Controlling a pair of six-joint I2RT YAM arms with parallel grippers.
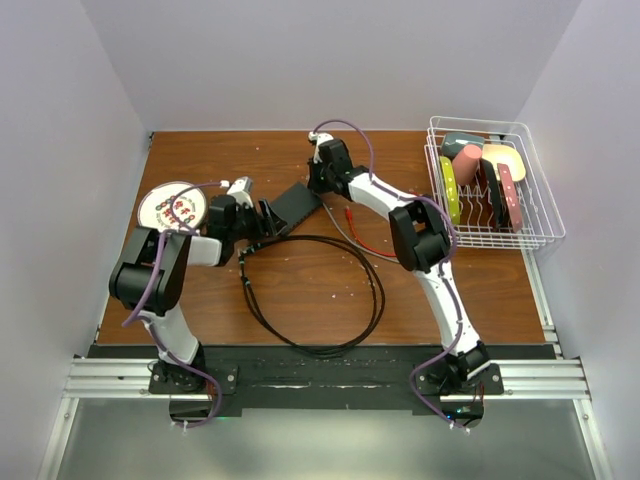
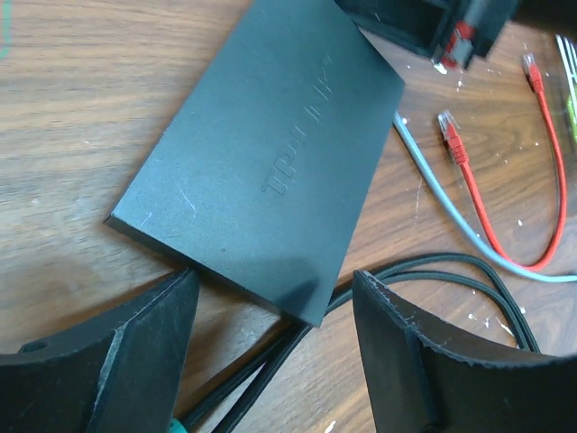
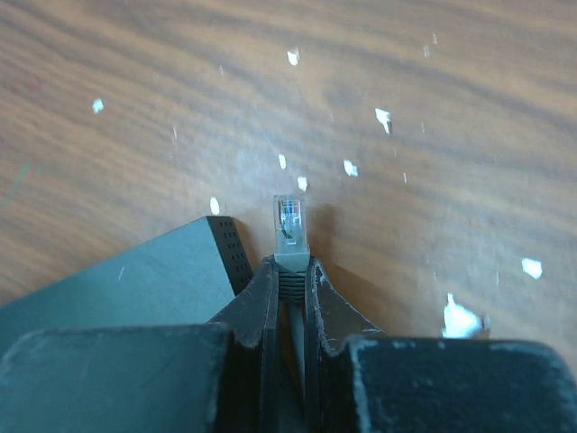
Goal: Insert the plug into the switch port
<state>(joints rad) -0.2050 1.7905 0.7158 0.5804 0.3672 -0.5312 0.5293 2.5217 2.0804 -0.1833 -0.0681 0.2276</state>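
top: overhead, near edge, looking down | wrists: close, low-angled | all share: black box (image 2: pixel 270 162)

My left arm (image 1: pixel 150 270) stands at the near-left corner of the tabletop (image 1: pixel 310 290), folded at the elbow by the left edge, its wrist turned inward. The left hand (image 1: pixel 262 216) sits low over the surface with its two fingers (image 2: pixel 135 352) spread wide. My right arm (image 1: pixel 440 290) stretches from the near-right corner toward the middle of the far edge, elbow raised and wrist angled down. The right hand (image 1: pixel 318 183) is pinched tight on the plug (image 3: pixel 289 225), whose clear tip pokes out past the fingertips.
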